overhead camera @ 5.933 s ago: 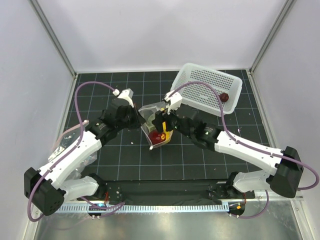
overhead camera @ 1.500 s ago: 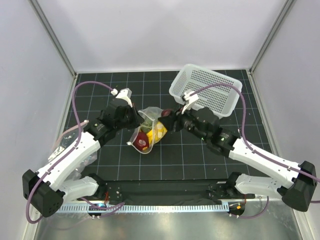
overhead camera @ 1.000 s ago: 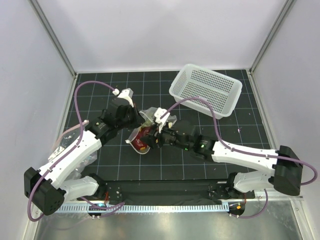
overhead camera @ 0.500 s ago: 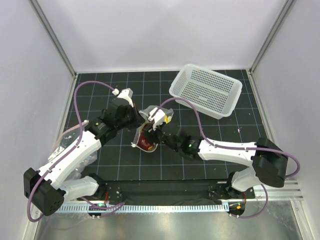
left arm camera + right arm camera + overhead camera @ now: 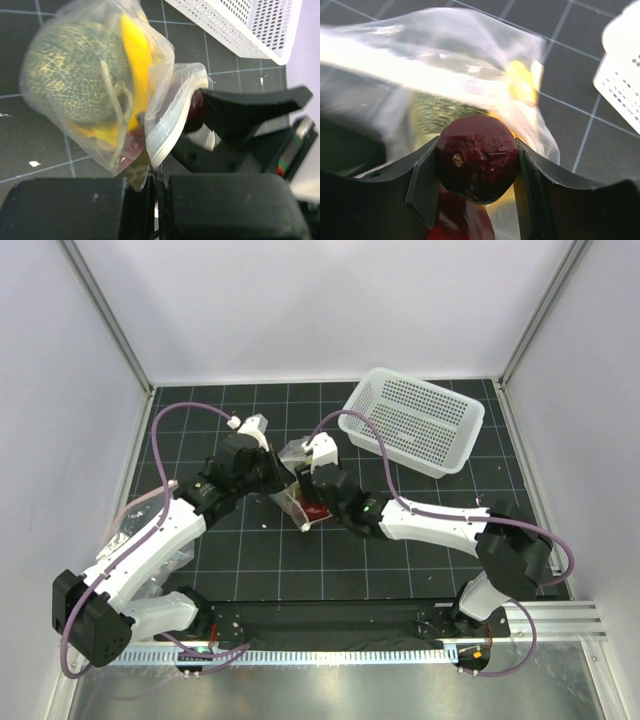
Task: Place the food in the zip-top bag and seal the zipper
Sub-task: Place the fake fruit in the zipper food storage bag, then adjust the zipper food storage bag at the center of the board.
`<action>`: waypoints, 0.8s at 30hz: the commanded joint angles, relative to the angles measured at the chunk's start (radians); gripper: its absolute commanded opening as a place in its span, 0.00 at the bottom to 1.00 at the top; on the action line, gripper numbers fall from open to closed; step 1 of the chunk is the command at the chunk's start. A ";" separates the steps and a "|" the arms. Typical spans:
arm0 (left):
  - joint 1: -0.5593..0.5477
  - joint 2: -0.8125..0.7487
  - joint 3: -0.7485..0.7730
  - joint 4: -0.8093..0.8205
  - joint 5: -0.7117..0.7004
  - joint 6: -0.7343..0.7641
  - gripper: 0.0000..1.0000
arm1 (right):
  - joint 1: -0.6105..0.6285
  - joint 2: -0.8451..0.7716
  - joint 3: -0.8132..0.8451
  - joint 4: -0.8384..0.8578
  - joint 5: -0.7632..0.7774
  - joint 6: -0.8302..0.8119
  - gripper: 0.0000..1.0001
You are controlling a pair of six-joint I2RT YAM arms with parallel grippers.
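Pinching a small red fruit (image 5: 476, 150) between its two black fingers (image 5: 422, 185), the right gripper (image 5: 477, 167) holds it right at the mouth of the bag (image 5: 435, 60). Seen from the left wrist, this red fruit (image 5: 195, 111) sits just beside the zipper (image 5: 170, 127), the pale strip along the bag's open edge. The left gripper (image 5: 156, 200) is pressed together on the bag (image 5: 100, 95), pinching its top edge in the thin gap between the fingers. Inside the clear, crinkly plastic you can see the melon (image 5: 70, 75), round and grey-green, with the banana (image 5: 137, 55) lying against it and another red fruit (image 5: 131, 145) low down. From above, both grippers meet in the middle of the table (image 5: 400, 570), with the bag (image 5: 297, 508) between them. Behind the right arm, off to the side, the white basket (image 5: 415, 420) with little holes stands on the table.
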 commanded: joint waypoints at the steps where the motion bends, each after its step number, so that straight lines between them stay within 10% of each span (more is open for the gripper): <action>1: 0.029 0.034 -0.008 0.095 0.103 -0.046 0.00 | -0.065 0.000 0.042 -0.028 -0.032 0.085 0.40; 8: 0.093 0.066 -0.034 0.151 0.227 -0.092 0.00 | -0.094 -0.026 0.048 -0.063 -0.123 0.116 0.91; 24: 0.156 -0.032 -0.079 0.159 0.191 -0.116 0.00 | -0.094 -0.196 0.122 -0.371 -0.086 0.231 0.76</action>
